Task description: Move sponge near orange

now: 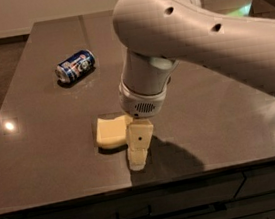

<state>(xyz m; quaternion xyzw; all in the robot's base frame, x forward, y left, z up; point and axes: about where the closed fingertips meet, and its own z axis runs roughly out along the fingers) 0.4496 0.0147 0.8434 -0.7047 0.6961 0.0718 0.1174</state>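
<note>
**Gripper hanging at the sponge's right end**

The sponge [111, 131] is lying flat near the front edge of the table [41, 144], its long axis running left to right. The gripper [137, 149] is pointing straight down at the sponge's right end, overlapping it; whether it is gripping cannot be told. The orange is not showing anywhere. A soda can [75, 66] is lying well behind.
</note>
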